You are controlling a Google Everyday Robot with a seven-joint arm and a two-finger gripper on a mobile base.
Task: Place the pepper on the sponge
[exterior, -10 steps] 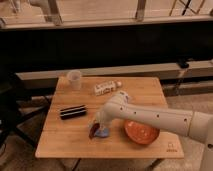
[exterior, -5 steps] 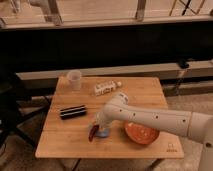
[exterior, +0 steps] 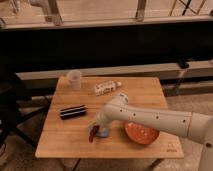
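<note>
The small dark red pepper (exterior: 93, 133) lies slanted on the wooden table (exterior: 60, 145), against the left edge of the light blue sponge (exterior: 104, 133). I cannot tell whether it rests on the sponge or just beside it. My white arm reaches in from the right. The gripper (exterior: 99, 120) hangs just above the sponge and pepper and hides part of the sponge.
An orange-red bowl (exterior: 141, 133) sits right of the sponge, partly under my arm. A black bar (exterior: 73, 111) with a white stripe lies to the left. A clear cup (exterior: 74, 79) and a white bottle (exterior: 106, 88) on its side stand at the back.
The gripper is opening just above the sponge. The pepper, earlier at the gripper's tip, now lies at the sponge's left edge.
</note>
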